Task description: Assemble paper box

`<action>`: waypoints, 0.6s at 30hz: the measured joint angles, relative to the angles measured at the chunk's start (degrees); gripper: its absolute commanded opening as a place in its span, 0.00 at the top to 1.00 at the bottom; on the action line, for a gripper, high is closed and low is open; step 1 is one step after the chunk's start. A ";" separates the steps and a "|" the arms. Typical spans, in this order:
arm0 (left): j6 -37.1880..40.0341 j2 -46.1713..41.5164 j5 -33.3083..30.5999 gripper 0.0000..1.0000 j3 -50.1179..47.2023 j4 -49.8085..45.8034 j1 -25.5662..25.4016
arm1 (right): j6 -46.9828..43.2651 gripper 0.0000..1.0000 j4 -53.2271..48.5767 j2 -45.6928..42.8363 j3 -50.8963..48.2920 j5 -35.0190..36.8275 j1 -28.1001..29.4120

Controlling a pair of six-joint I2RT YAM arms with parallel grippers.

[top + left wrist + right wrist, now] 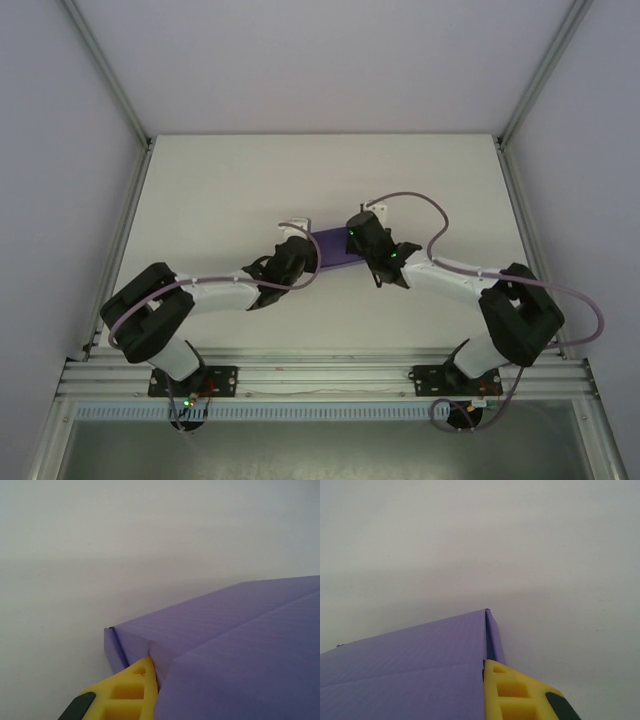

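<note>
The purple paper box lies in the middle of the table as a low folded rectangular shape, held between both arms. My left gripper is at its left end and my right gripper at its right end. In the left wrist view one yellow finger presses the outside of the box's end wall, and a purple panel hides the other finger. In the right wrist view a yellow finger sits against the box's right end wall; the top panel covers the second finger. Each finger sits at the jaw centreline, pinching thin card.
The white table spreads round the box, walled by pale side panels with metal posts. An aluminium rail carries both arm bases along the near edge. Grey cables loop over the right arm.
</note>
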 measured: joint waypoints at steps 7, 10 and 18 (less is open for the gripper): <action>0.04 0.24 5.81 0.67 0.94 -5.07 -0.02 | -0.24 1.00 1.33 -0.02 -1.51 1.77 1.29; 0.13 -1.03 11.61 0.43 0.57 -10.25 -1.75 | -0.90 1.00 2.56 0.00 -3.37 0.81 3.10; -0.87 -14.14 18.03 0.24 0.42 -23.93 -3.13 | -2.69 1.00 2.51 0.66 -6.45 -2.38 4.22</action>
